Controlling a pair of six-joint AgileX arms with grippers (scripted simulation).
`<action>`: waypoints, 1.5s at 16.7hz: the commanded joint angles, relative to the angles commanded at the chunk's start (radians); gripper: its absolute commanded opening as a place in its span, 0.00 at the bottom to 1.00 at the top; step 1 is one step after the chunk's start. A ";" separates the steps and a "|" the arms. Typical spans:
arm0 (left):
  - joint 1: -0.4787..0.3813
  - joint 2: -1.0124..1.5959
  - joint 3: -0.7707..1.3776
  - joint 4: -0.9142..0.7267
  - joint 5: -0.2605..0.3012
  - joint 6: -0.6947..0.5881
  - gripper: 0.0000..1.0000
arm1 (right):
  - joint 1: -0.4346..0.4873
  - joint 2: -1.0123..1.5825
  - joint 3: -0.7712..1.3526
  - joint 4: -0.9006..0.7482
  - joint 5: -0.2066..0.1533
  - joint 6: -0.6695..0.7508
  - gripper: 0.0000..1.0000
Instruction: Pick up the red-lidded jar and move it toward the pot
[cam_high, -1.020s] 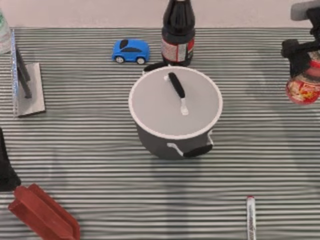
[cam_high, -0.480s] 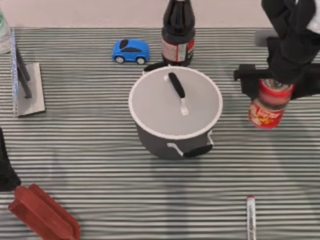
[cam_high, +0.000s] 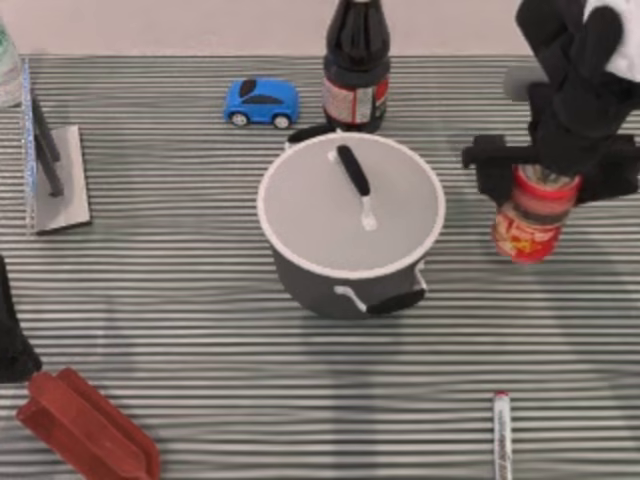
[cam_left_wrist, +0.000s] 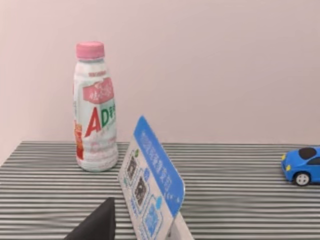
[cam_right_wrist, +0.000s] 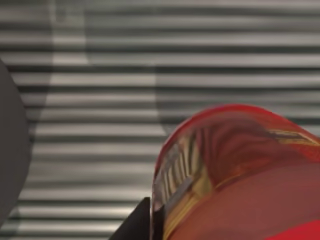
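The red-lidded jar (cam_high: 527, 225) hangs to the right of the pot (cam_high: 350, 225), a short gap away, with my right gripper (cam_high: 548, 172) shut on its upper part. The jar (cam_right_wrist: 240, 175) fills the lower right of the right wrist view, one black fingertip (cam_right_wrist: 137, 222) pressed against its side. The pot is dark grey with a light grey, white-rimmed lid and a black lid handle (cam_high: 352, 172); it stands in the middle of the table. My left gripper (cam_high: 12, 340) is parked at the table's left edge, and only one dark fingertip (cam_left_wrist: 97, 225) shows in its wrist view.
A tall dark bottle (cam_high: 356, 65) stands just behind the pot, a blue toy car (cam_high: 261, 102) to its left. At the far left are a blue-and-white card stand (cam_high: 50, 165) and a pink-capped white bottle (cam_left_wrist: 95, 107). A red block (cam_high: 88, 425) and a marker (cam_high: 501, 435) lie near the front edge.
My right gripper carried the jar leftward from the table's right edge toward the pot, then slowed almost to a stop, settling slightly lower. The left arm has not moved.
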 joint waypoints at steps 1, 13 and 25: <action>0.000 0.000 0.000 0.000 0.000 0.000 1.00 | -0.001 0.011 -0.015 0.028 0.001 0.001 0.00; 0.000 0.000 0.000 0.000 0.000 0.000 1.00 | 0.001 0.055 -0.070 0.128 0.003 0.001 0.30; 0.000 0.000 0.000 0.000 0.000 0.000 1.00 | 0.001 0.055 -0.070 0.128 0.003 0.001 1.00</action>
